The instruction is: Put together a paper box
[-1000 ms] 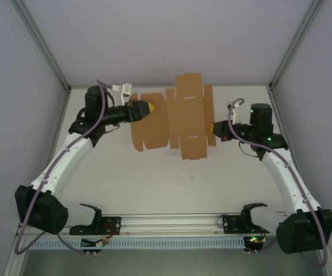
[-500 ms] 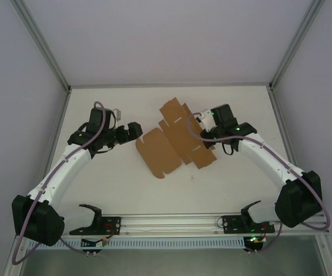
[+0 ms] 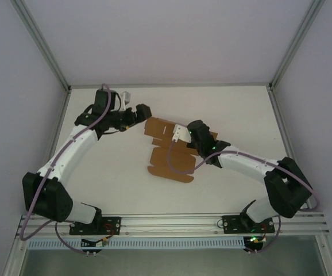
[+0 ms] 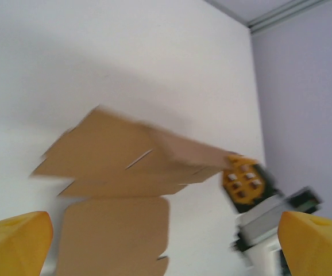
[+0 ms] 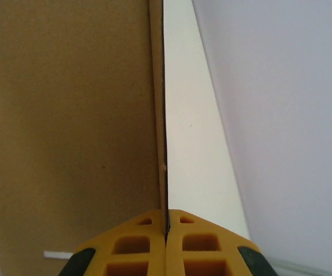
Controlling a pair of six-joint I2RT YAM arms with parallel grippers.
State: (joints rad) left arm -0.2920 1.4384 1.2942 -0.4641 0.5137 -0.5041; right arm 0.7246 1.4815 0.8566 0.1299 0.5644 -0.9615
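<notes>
**Box barely begun: sheet unfolded, one edge pinched**

The box (image 3: 180,156) is a die-cut brown sheet lying near the middle of the worktop (image 3: 235,109), a little toward the far edge. No walls stand, no flap is tucked and no tab is locked, so by my reading almost all of the assembly is left: raising the sides, folding the ends in and closing the lid. The side of the sheet nearest the far edge looks lifted off the worktop, while the part toward the near edge lies flat. The left wrist view is blurred, so I cannot tell whether a crease is forming along the lifted part.

The right gripper (image 5: 166,227) is clamped tight on one edge of the sheet. Its yellow pads meet with only the thin cardboard between them, and the panel runs away from them on edge.

The left gripper (image 4: 167,240) stands at its widest, holding nothing. It is just beyond the sheet's far-left corner and clear of it, with its fingertips framing the cardboard from that side.
</notes>
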